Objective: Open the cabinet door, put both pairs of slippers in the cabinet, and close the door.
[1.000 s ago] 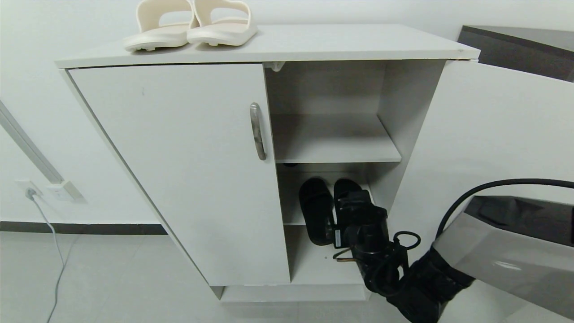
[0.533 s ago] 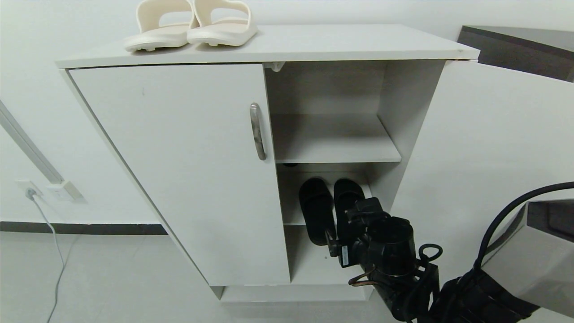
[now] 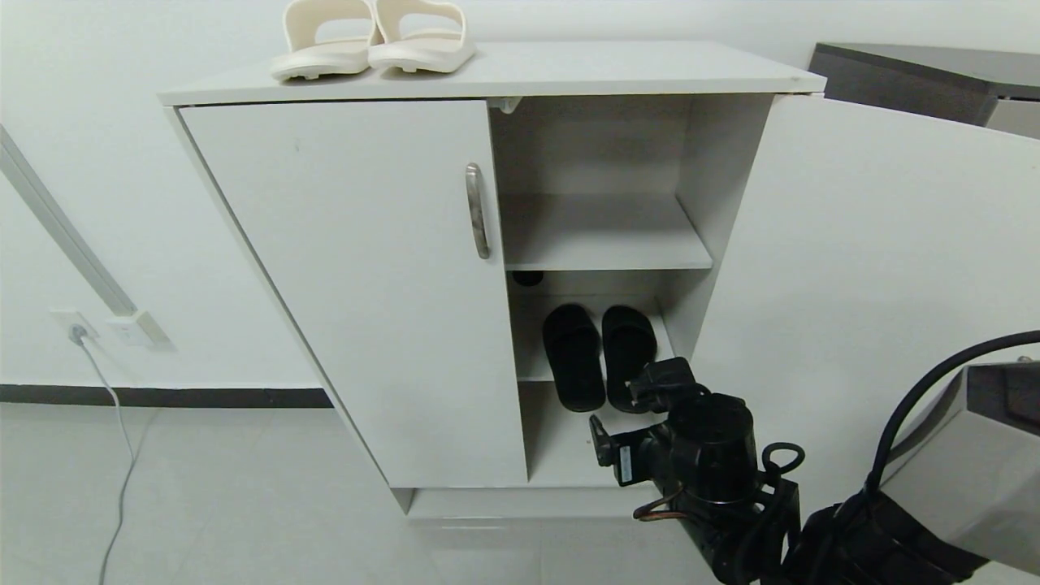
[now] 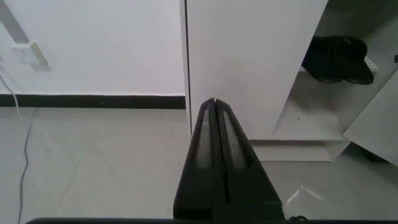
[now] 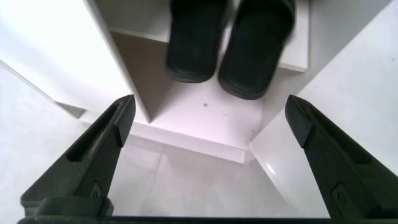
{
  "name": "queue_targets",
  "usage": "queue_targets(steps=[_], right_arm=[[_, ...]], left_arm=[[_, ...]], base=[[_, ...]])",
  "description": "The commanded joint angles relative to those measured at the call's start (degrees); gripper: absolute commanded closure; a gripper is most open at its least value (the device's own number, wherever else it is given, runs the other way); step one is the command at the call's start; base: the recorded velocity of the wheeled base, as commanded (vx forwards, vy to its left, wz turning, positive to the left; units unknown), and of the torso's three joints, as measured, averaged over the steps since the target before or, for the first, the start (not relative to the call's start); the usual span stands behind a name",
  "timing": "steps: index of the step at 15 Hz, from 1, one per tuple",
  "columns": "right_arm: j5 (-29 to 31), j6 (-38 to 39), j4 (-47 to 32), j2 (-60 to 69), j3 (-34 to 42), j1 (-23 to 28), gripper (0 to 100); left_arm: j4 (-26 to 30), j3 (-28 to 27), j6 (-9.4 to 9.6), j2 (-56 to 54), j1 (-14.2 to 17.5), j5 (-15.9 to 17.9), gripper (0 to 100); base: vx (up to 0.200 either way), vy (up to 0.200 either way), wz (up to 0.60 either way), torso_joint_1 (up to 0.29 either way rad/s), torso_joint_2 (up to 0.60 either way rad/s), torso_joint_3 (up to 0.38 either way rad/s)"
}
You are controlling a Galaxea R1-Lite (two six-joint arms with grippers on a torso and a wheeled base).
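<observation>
Step in hand (judged): black pair placed, so next comes fetching cream slippers (image 3: pixel 422 58) from cabinet top (image 3: pixel 634 69), well above and left of right end effector (image 5: pixel 208 115).
Advice: back clear of lower shelf (image 3: pixel 530 375), rise before reaching, keep off open door (image 3: pixel 861 268) just right of it (swing room looks tight).
Right end effector: fingers wide apart, holding nothing, touching nothing; black slippers (image 3: pixel 574 357) just ahead on lower shelf.
Left end effector (image 4: pixel 215 109): fingers pressed together, empty.
</observation>
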State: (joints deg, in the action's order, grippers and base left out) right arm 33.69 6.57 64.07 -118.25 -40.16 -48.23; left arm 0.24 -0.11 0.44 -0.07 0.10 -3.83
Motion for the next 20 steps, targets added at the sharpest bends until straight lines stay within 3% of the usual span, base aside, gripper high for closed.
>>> queue_targets(steps=[1,12,20], right_arm=[[-0.03,0.02,0.09,0.04,0.08,-0.2,0],[0.06,0.02,0.09,0.12,0.25,-0.29,0],[-0.12,0.37,1.14,0.3,0.61,-0.29,0]], left_arm=[[0.02,0.02,0.0,0.07,-0.01,-0.04,100],[0.02,0.02,0.09,0.07,-0.01,0.14,100],[0.02,0.02,0.35,0.07,-0.01,0.14,100]], base=[[0.0,0.0,0.0,0.0,0.0,0.0],[0.0,0.0,0.0,0.0,0.0,0.005],[0.0,0.0,0.0,0.002,0.0,0.181]])
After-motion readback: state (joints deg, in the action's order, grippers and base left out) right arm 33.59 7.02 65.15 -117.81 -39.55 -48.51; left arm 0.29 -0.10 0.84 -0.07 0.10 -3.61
